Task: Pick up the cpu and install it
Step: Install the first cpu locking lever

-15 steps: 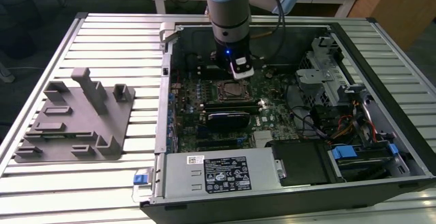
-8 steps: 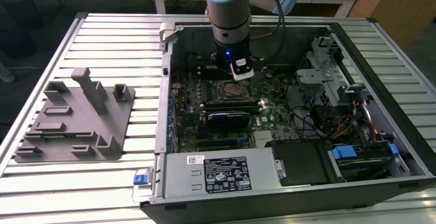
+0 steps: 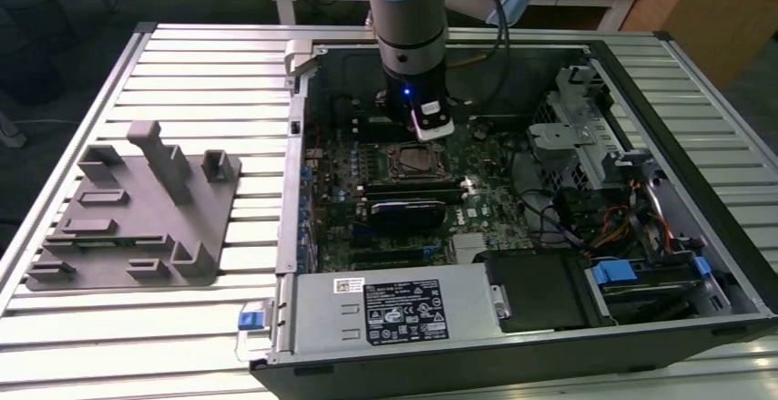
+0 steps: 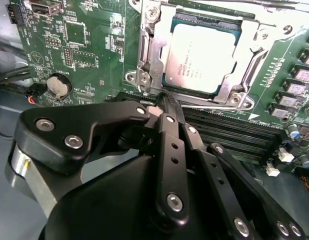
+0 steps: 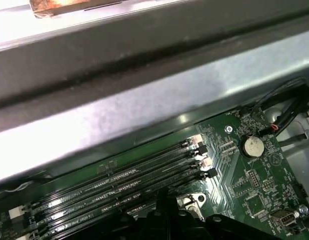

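Observation:
The cpu [image 4: 202,57], a silvery-grey square with a thin pale rim, lies flat inside the metal-framed motherboard socket [image 4: 144,55]. In the exterior view the cpu [image 3: 414,157] sits in the middle of the board in the open computer case. My gripper [image 4: 163,100] is shut, its black fingers meeting at a point with nothing between them. Its tip hovers over the memory slots [image 4: 234,132] just beside the socket, apart from the cpu. The exterior view has the gripper [image 3: 428,128] hanging from the arm just behind the socket. Its dark linkage [image 5: 164,220] appears in the first wrist view.
A large grey plastic fixture block [image 3: 134,209] lies on the slatted table at the exterior view's left. The case walls [image 3: 295,172] surround the board. A power supply [image 3: 389,309] sits at the front and a drive cage [image 3: 584,136] at the right. A coin battery [image 4: 58,86] lies near the socket.

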